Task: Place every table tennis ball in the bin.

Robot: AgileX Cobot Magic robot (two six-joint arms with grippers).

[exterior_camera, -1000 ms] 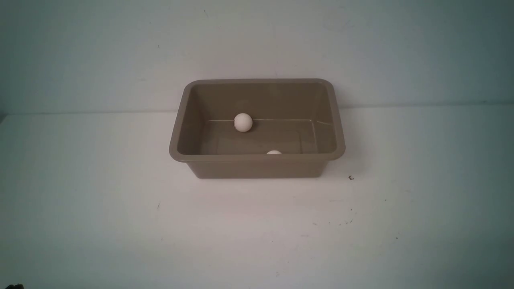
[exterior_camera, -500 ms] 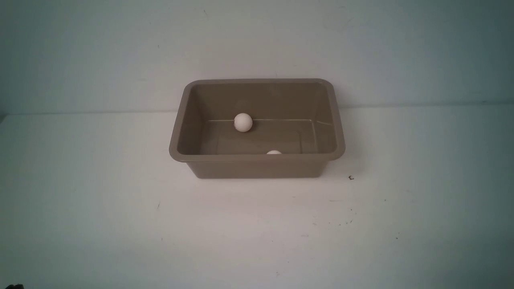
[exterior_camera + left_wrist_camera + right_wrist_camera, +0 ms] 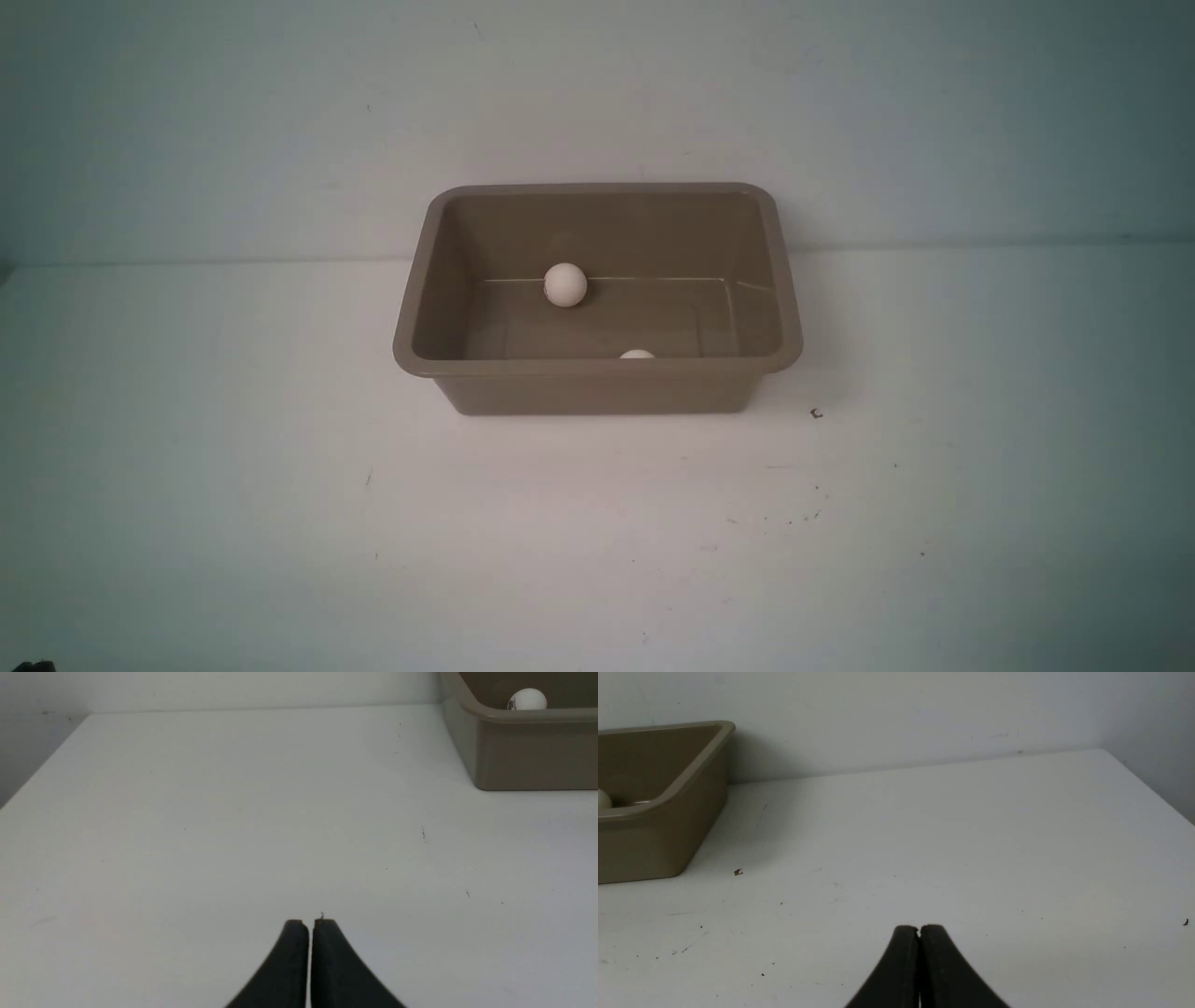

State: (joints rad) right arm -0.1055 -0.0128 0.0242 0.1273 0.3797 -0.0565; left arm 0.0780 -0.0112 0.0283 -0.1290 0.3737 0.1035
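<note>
White table (image 3: 233,467), balls (image 3: 565,284) in bin (image 3: 597,387).

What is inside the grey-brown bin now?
Inside the bin lie two table tennis balls: one by the far wall, another mostly covered by the near rim.

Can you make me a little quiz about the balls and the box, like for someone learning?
1. True or false: both balls are inside the bin.
2. Which ball is mostly hidden by the bin's near wall in the front view: A, the far ball, or B, the near ball?
3. Fill in: the left tool and the right tool are both ____ and hold nothing.

Key
1. True.
2. B.
3. Shut.
</note>
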